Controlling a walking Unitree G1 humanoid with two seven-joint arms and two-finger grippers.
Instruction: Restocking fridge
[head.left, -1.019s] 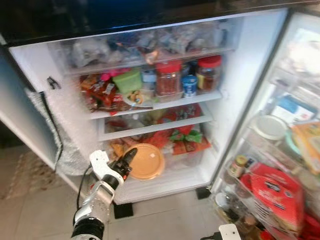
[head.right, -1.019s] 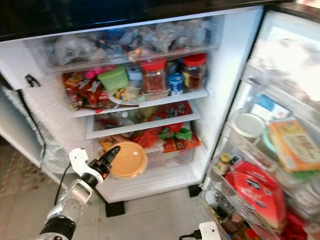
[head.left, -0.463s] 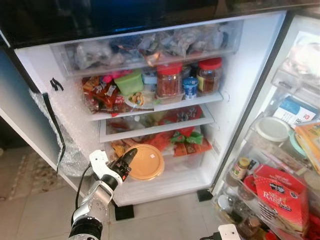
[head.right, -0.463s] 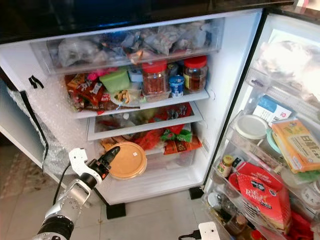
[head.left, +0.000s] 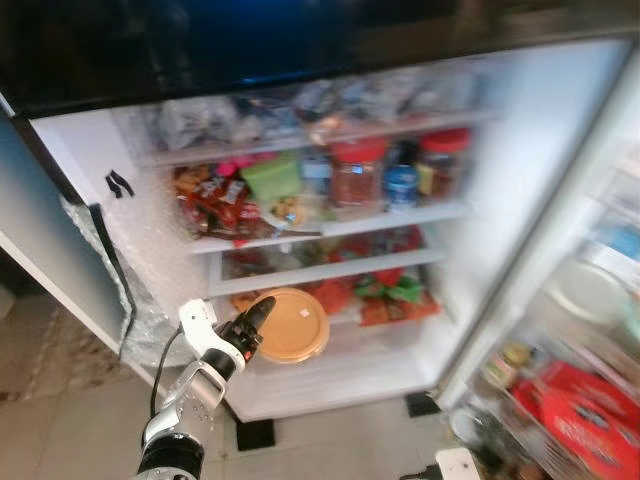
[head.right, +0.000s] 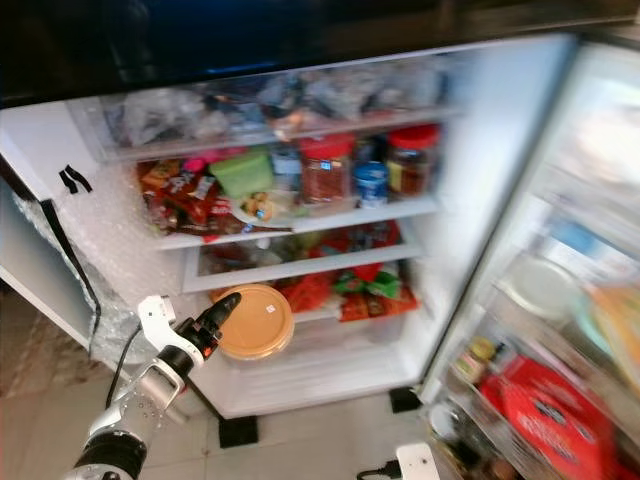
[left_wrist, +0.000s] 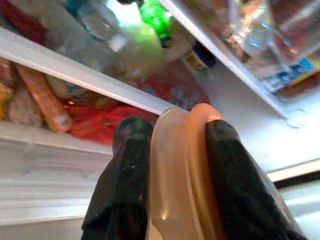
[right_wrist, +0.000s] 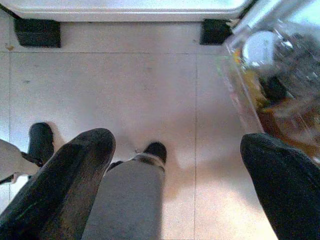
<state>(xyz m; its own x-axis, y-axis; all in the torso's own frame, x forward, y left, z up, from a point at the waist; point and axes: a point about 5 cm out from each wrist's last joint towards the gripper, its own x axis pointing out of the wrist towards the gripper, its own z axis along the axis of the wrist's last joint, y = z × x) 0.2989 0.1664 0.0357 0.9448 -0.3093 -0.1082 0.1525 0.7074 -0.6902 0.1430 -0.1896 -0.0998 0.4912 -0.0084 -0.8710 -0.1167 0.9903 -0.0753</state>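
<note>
The fridge (head.left: 90, 170) stands open before the robot, its door (head.right: 560, 330) swung out to the right and crowded with blurred packets and jars. The left pincer (head.left: 250, 330) is closed on the near-left rim of a round orange lidded container (head.left: 290, 324), holding it at the mouth of the lowest compartment, just in front of the red and green packets (head.left: 385, 290) stored there. In the left wrist view the black fingers (left_wrist: 235, 185) clamp the container's edge (left_wrist: 182, 170) from both sides. The container is tipped up on edge, its flat lid facing out toward the camera and slightly upward, its round face roughly parallel with the fridge's front. Open room lies below it on the pale compartment floor (head.left: 330, 375). The shelf above (head.left: 320, 270) edges close over it. The right pincer (right_wrist: 175, 185) hangs low over the tiled floor (right_wrist: 125, 90), fingers spread apart and gripping nothing.
</note>
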